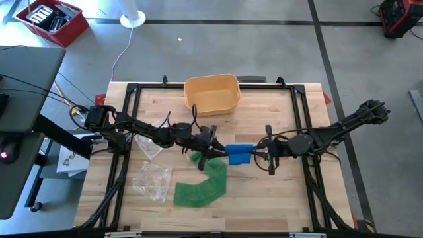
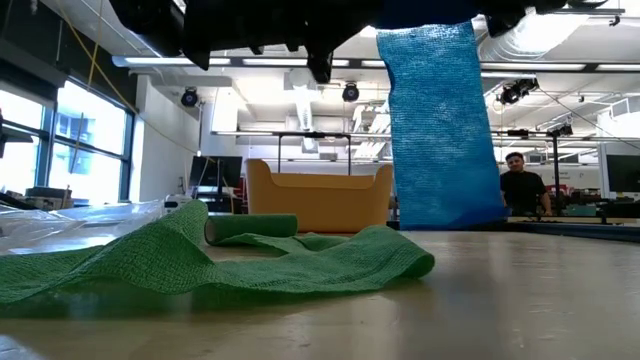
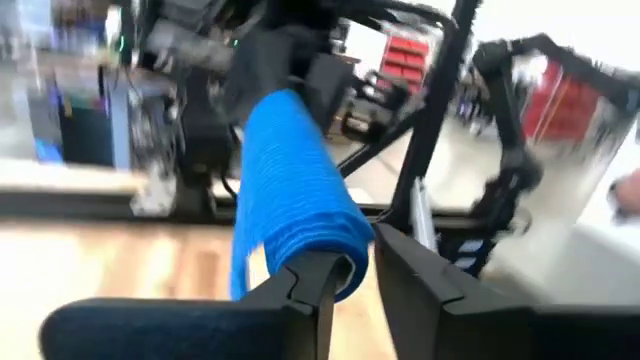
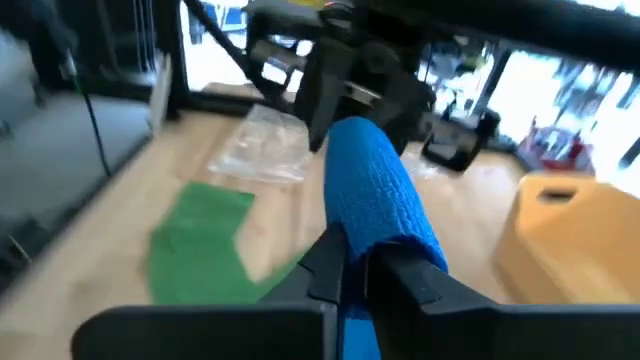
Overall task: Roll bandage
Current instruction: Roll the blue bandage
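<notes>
While both of our arms meet over the middle of the table, we hold a blue bandage roll in the air between our 2 grippers. Our right gripper has its fingers pinched narrowly on one end of the roll, and a flat tail of the blue bandage hangs down from it to just above the wood in the low view. Our left gripper sits at the other end of the roll with its fingers a little apart, 1 finger touching the roll's end; we cannot tell whether it grips. Below and beside the roll, a green bandage lies unrolled on the table, its small rolled end resting on the wood. Clear plastic wrappers lie near our left arm, and a yellow bin stands at the far edge.
</notes>
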